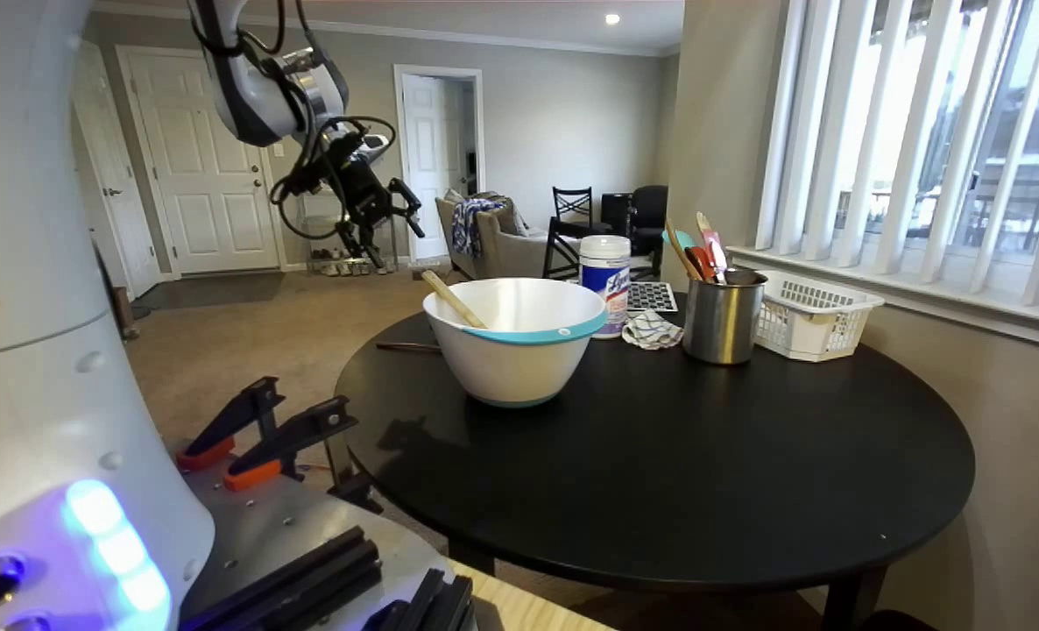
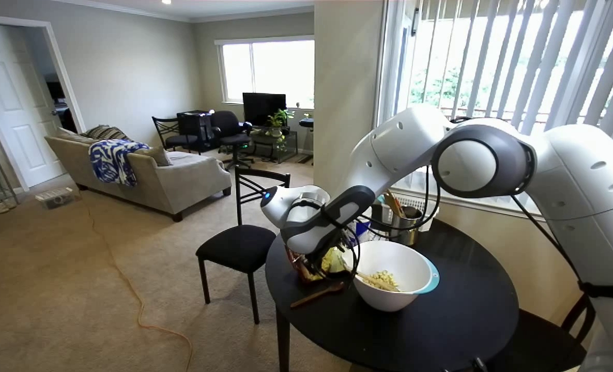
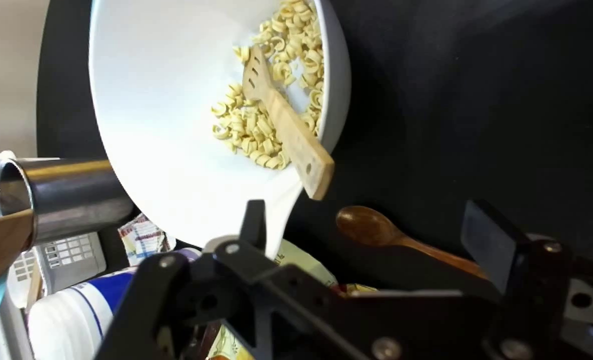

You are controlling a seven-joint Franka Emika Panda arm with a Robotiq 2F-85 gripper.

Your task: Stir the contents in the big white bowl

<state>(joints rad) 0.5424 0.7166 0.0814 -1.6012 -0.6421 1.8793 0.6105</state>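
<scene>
The big white bowl (image 1: 519, 372) stands on the black table, with a teal rim. Pale curled pasta (image 3: 249, 132) lies along its bottom in the wrist view. A slotted wooden spatula (image 3: 296, 135) rests in the bowl, its head among the pasta and its handle end sticking out over the rim. My gripper (image 3: 370, 225) is open and empty, with its fingers wide apart. In an exterior view the gripper (image 1: 401, 248) hangs in the air higher than the bowl, off to the spatula handle's side. The arm largely hides it in an exterior view (image 2: 314, 263).
A brown wooden spoon (image 2: 317, 295) lies on the table (image 2: 456, 320) beside the bowl. Food bags (image 2: 332, 261) stand close by. Across the table are a wipes tub (image 1: 605, 285), a cloth (image 1: 653, 331), a metal cup (image 1: 723, 324) of utensils and a white basket (image 1: 822, 320).
</scene>
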